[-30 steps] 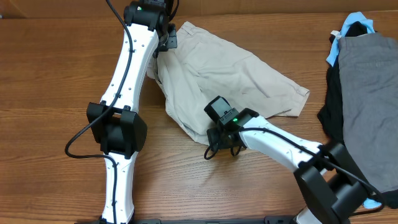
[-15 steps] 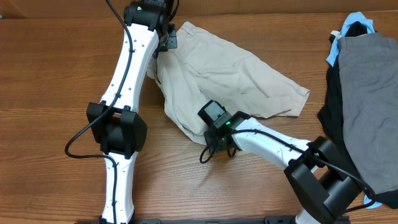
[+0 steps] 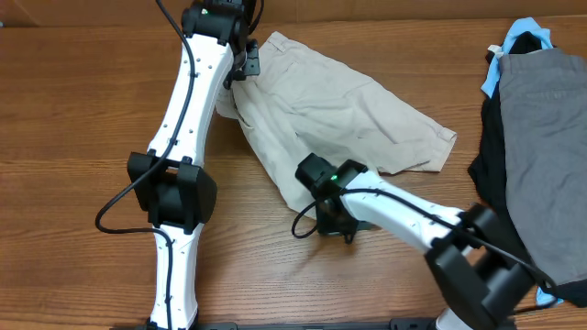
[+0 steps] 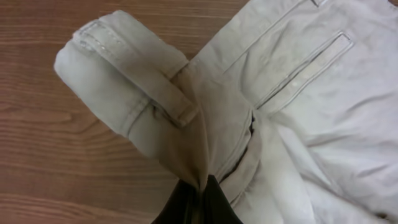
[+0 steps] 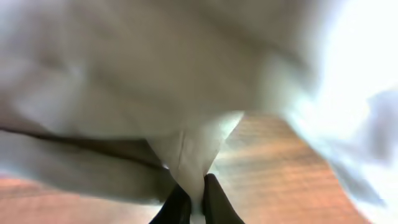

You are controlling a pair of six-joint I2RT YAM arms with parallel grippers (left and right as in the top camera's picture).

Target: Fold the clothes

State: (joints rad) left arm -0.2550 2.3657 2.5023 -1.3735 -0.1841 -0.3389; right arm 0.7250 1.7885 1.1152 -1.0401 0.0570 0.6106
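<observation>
The clothes, a pair of pale beige shorts (image 3: 339,105), lie crumpled at the table's far middle. My left gripper (image 3: 237,75) is at their far left end, shut on a pinch of cloth by the waistband (image 4: 134,71) with its belt loop; a welt pocket (image 4: 305,68) shows to the right. My right gripper (image 3: 316,183) is at the near lower edge of the shorts (image 5: 155,74), shut on a fold of the pale cloth (image 5: 196,155), which rises from between its black fingertips (image 5: 214,199).
At the right edge lies a pile of grey shorts (image 3: 546,110) over black (image 3: 491,156) and light blue (image 3: 527,32) garments. Bare wood table (image 3: 73,119) spreads left and along the front. The white left arm (image 3: 183,137) crosses the table's left half.
The right gripper moved a little toward the front onto the near edge of the shorts and closed on the cloth, drawing that edge in. The left gripper has kept its hold.
</observation>
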